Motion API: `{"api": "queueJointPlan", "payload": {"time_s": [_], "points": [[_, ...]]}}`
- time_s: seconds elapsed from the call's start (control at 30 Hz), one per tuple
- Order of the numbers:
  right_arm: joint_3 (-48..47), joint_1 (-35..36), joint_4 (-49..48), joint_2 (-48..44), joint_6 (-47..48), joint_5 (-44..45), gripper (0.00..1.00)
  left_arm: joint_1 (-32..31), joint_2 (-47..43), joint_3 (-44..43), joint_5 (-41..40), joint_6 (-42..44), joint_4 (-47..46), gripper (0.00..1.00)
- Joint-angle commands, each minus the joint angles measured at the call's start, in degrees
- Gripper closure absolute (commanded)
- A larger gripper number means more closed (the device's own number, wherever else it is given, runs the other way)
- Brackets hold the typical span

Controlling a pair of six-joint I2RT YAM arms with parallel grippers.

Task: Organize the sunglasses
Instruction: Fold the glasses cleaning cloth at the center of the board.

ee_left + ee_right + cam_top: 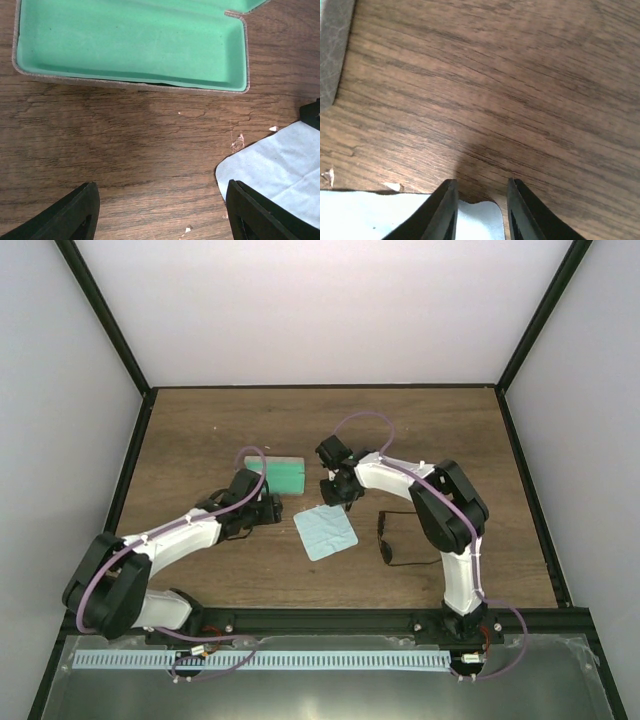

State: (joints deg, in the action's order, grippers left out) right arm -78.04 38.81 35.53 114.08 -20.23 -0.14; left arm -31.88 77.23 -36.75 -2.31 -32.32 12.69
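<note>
Your right claw [481, 184] stood narrowly parted over the cloth [380, 216] corner, likely to pinch it; your left claw [160, 186] gaped empty, case [130, 45] just ahead, awaiting the sunglasses [384, 540].

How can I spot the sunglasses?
Look at the brown wooden table, then find the light blue cloth near its middle. Just right of the cloth lie the sunglasses: thin, black and wiry, unlike the flat cloth or the green-lined case.

No legible text, labels or numbers anywhere.
</note>
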Motion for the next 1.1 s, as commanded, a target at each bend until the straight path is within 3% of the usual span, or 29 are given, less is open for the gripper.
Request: {"api": "queueJointPlan", "payload": {"time_s": [0.0, 0.13, 0.27, 0.4, 0.63, 1.07], "points": [[-1.9, 0.0, 0.4, 1.5, 0.5, 1.1, 0.75, -0.3, 1.1, -1.0, -0.1, 0.7, 0.1, 0.28], [-1.4, -0.1, 0.9, 0.8, 0.1, 0.9, 0.92, -0.2, 1.7, -1.3, 0.1, 1.4, 0.0, 0.29], [-0.1, 0.0, 0.8, -0.5, -0.4, 0.3, 0.99, -0.4, 2.3, -1.5, 1.0, 1.5, -0.8, 0.29], [0.6, 0.0, 1.1, -1.8, -0.8, 0.5, 0.99, -1.0, 3.9, -2.1, 2.1, 2.0, -2.8, 0.29], [0.8, -0.4, 1.9, -3.1, -2.0, 1.5, 0.99, -2.7, 9.8, -5.4, 4.4, 3.4, -5.1, 0.18], [0.0, -0.8, 2.0, -5.3, -2.4, 0.3, 0.99, -4.0, 13.1, -5.9, 4.2, 5.1, -7.0, 0.2]]}}
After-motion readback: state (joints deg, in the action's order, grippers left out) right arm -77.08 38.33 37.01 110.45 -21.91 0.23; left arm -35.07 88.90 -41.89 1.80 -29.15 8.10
